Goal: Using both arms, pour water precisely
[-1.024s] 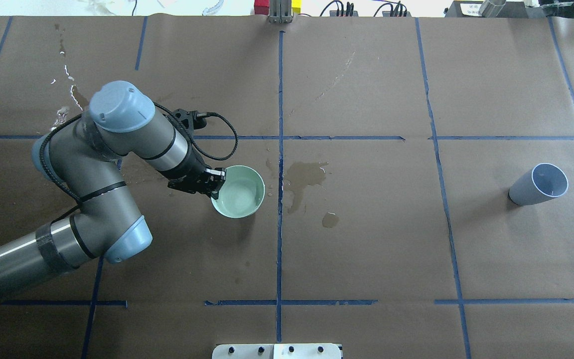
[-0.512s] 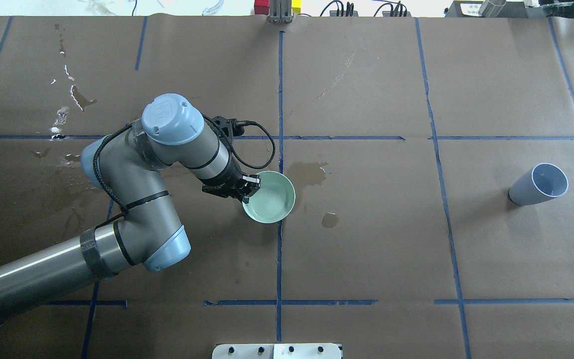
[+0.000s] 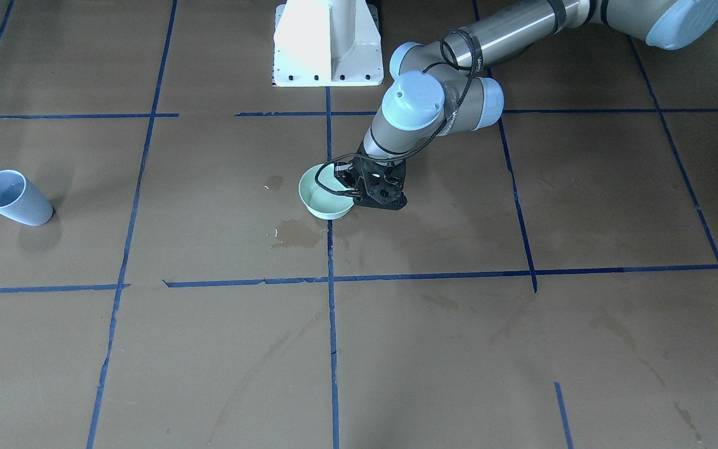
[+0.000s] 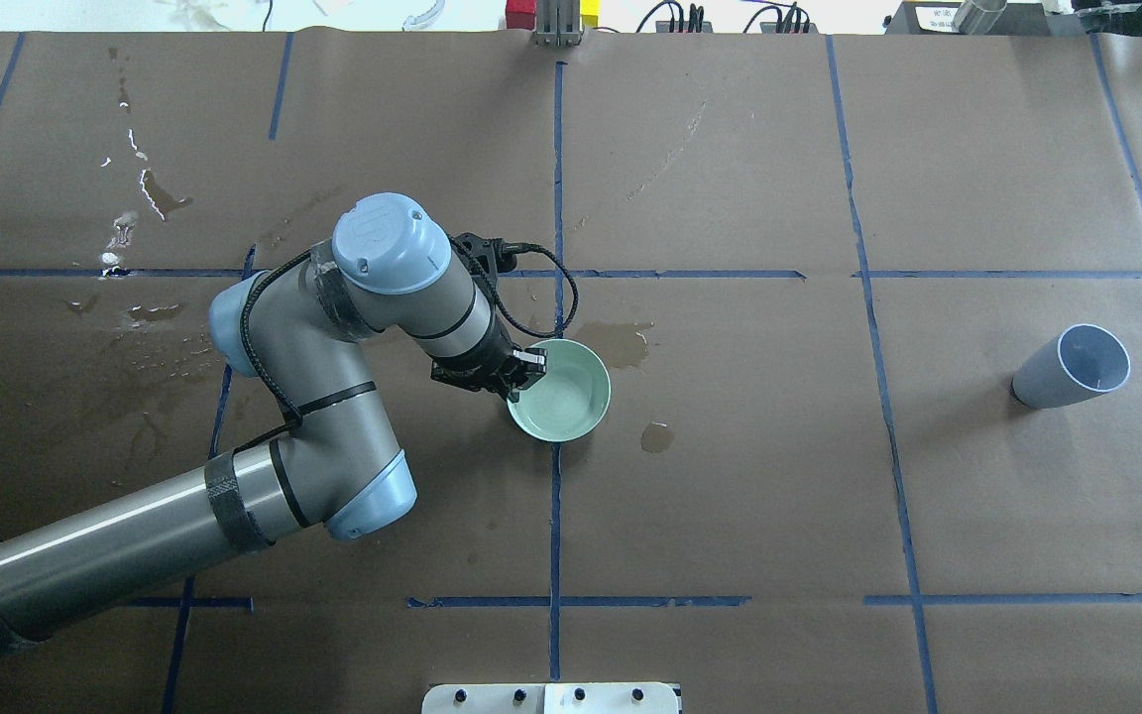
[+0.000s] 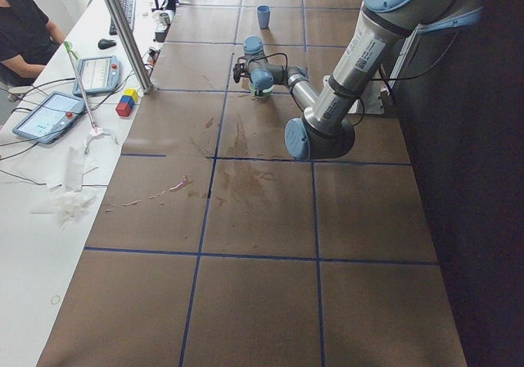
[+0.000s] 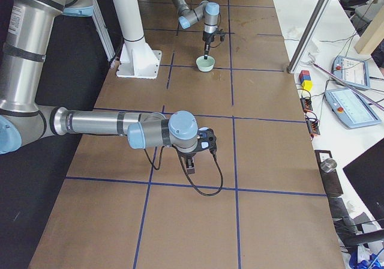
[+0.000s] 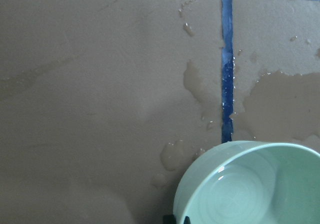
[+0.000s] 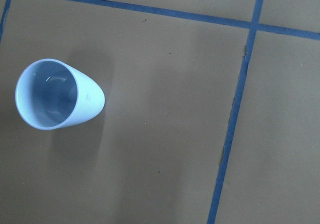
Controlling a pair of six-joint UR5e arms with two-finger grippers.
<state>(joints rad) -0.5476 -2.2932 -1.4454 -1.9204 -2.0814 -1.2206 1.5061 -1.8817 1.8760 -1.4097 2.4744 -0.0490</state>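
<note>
Left gripper [image 4: 523, 369] clamps the bowl [image 3: 325, 212] by its rim, a little water [image 7: 240, 200] inside, beside a stain [image 4: 621, 343]; right gripper [image 6: 191, 166] state unclear

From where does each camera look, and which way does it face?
Front-facing: across the table, facing the robot; left arm, left gripper gripping pale green round bowl.
Overhead: behind the robot, facing forward, down; left arm.
Exterior left: table's left end; left arm near.
Exterior right: table's right end; right arm near.
Left wrist: down onto bowl; black fingertip.
Right wrist: down onto light blue plastic cup; no body.
Shared: overhead and front-facing show bowl and cup.
</note>
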